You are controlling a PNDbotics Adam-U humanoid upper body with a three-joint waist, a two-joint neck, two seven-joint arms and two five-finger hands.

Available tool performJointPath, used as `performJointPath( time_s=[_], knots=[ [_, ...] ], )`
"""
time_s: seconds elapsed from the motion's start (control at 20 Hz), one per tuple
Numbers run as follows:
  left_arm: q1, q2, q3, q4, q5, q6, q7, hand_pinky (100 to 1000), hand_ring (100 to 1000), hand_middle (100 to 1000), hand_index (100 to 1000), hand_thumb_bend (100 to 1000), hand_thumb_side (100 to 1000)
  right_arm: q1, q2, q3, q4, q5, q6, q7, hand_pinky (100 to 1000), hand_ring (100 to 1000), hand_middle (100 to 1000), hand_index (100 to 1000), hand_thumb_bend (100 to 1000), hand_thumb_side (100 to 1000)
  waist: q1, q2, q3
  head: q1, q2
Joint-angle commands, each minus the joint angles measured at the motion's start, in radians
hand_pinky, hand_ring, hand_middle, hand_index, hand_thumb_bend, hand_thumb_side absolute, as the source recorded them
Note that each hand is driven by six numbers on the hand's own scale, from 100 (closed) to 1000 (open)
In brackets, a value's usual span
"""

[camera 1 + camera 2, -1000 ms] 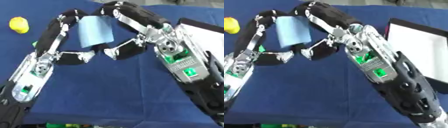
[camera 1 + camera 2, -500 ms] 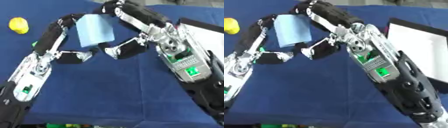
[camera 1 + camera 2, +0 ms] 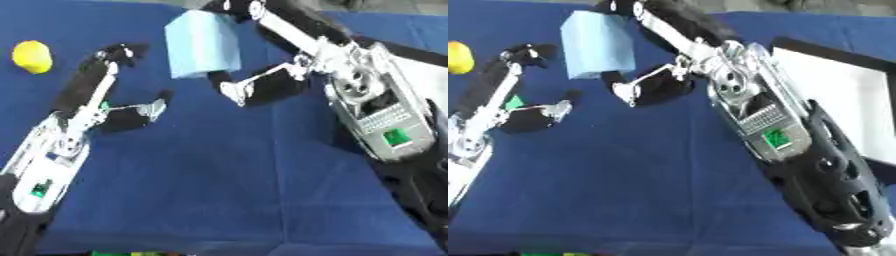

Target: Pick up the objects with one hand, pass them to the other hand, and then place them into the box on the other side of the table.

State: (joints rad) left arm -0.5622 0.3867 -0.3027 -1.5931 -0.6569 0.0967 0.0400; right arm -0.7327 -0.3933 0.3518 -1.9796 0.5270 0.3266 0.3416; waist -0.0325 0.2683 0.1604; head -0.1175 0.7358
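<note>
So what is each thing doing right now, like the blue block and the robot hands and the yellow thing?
Light blue block: held up off the table by the right robot hand.
Right robot hand: fingers and thumb closed on the block.
Left robot hand: open, empty, apart from the block.
Yellow object: lying on the blue table, untouched.
White box: open at the right edge; nothing visible inside.

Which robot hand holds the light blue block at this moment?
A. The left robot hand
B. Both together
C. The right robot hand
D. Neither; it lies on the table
C: the right robot hand grips the light blue block, while the left robot hand is apart from it and open.
</note>
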Motion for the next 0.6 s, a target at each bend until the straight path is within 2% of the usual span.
performJointPath(
  time_s=[0.05,0.35,0.6],
  knots=[
    [0.022,0.068,0.062,-0.029,0.040,0.043,0.040,800,694,710,866,282,558,0.023,-0.067,-0.077,-0.020,-0.047,0.026,-0.047,864,856,602,606,100,100,0.010,-0.012,-0.003,-0.021,-0.011],
    [0.104,0.146,0.162,-0.109,0.107,0.116,0.127,799,706,711,834,284,555,0.144,-0.202,-0.196,-0.020,-0.133,0.108,-0.133,866,864,604,610,100,100,0.032,0.000,-0.007,-0.028,-0.009],
    [0.136,0.173,0.223,-0.167,0.158,0.140,0.199,800,697,710,827,282,545,0.223,-0.299,-0.263,-0.020,-0.169,0.175,-0.205,862,860,602,608,100,100,0.048,0.009,-0.004,-0.045,-0.023]
  ],
)
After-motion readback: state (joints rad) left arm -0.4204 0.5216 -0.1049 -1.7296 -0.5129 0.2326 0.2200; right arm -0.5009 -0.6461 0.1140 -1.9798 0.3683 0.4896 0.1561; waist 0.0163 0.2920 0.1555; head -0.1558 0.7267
